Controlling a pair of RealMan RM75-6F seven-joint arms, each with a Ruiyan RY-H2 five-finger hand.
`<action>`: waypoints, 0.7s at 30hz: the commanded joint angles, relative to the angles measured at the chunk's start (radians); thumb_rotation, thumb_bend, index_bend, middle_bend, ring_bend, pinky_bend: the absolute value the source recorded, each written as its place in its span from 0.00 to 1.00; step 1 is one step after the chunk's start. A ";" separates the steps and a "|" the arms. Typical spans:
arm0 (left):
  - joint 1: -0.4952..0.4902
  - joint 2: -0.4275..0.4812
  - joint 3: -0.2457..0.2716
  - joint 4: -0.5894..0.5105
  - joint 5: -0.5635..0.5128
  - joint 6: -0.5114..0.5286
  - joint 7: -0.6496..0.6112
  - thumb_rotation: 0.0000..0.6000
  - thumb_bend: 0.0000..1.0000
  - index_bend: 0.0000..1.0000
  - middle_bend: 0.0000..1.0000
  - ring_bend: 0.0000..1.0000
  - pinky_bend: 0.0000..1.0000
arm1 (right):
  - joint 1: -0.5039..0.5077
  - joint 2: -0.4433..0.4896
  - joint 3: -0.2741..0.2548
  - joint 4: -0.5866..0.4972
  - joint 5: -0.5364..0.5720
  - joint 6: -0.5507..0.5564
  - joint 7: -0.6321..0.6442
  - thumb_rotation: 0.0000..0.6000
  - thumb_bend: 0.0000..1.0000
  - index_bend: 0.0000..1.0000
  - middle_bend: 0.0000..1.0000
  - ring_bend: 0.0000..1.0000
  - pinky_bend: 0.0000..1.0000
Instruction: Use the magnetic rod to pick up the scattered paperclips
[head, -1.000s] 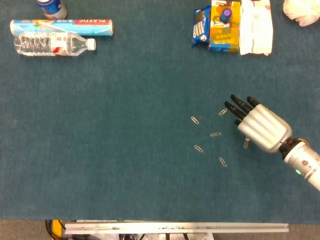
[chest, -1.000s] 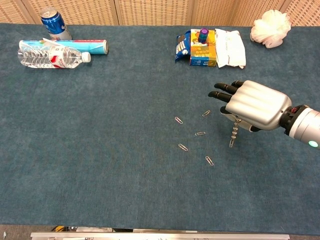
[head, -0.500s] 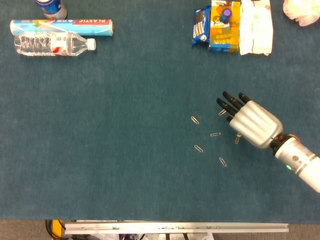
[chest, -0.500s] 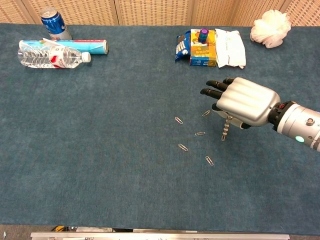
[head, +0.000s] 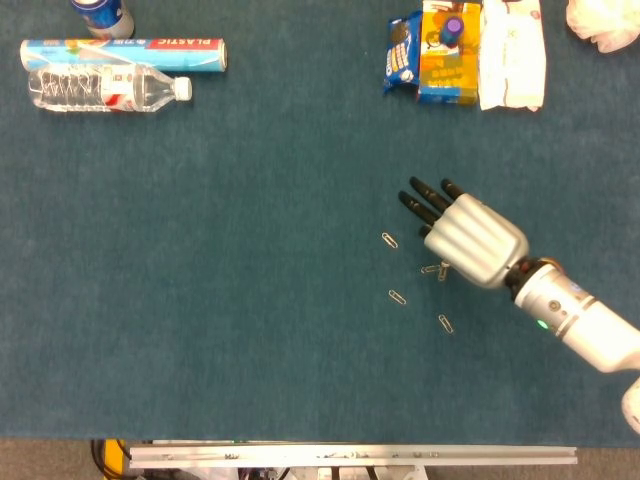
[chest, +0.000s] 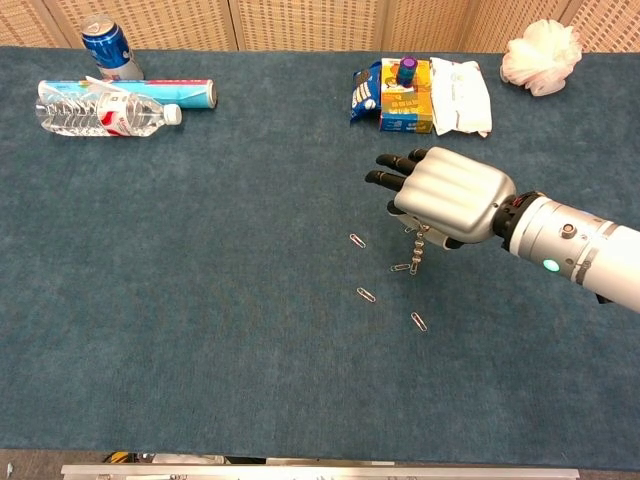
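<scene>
Landmark: the right hand (chest: 445, 196), back up, over the blue table (chest: 200, 330). It grasps the magnetic rod (chest: 417, 252), which hangs down under the palm; the rod's tip is at or touching one paperclip (chest: 402, 268). Left hand not in either view.

Near to far from the right hand:
- nearest paperclip, at the rod tip, just below the hand in chest view.
- a second clip (chest: 419, 322) nearer the camera than the hand, a little apart.
- a third clip (chest: 367, 295) to the left of and below the rod tip.
- a fourth clip (chest: 357, 241) left of the hand, near the fingertips' side.
- a fifth clip under the hand; mostly hidden.

Risks, as judgement: the rod is held loosely below the palm, so a fast sideways sweep could swing it and miss clips or knock them away. Dragging the tip on the cloth may snag the fabric. A clip picked up could drop off if the rod is jerked. The hand's bulk blocks the head view of the upper rod, but the tip shows, so aim can be checked.

Far things, well apart from the hand: snack packets (chest: 420, 92) beyond it, white puff (chest: 540, 55) at far right, water bottle (chest: 100, 116), plastic-wrap box (chest: 180, 92) and blue can (chest: 106, 46) at far left. Nothing stands between the rod and the clips.
</scene>
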 joint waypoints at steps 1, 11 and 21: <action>0.002 -0.002 0.000 0.004 -0.001 0.001 -0.009 1.00 0.01 0.44 0.44 0.26 0.45 | 0.009 -0.010 -0.001 -0.002 0.009 -0.005 -0.010 1.00 0.32 0.58 0.13 0.00 0.25; 0.007 -0.011 -0.001 0.029 -0.008 -0.003 -0.030 1.00 0.01 0.44 0.44 0.26 0.45 | 0.025 -0.022 -0.007 0.010 0.038 0.009 -0.018 1.00 0.32 0.58 0.13 0.00 0.25; 0.005 -0.015 -0.002 0.030 -0.008 -0.006 -0.024 1.00 0.01 0.44 0.44 0.26 0.45 | 0.030 0.012 0.013 0.005 0.063 0.048 0.009 1.00 0.32 0.58 0.13 0.00 0.25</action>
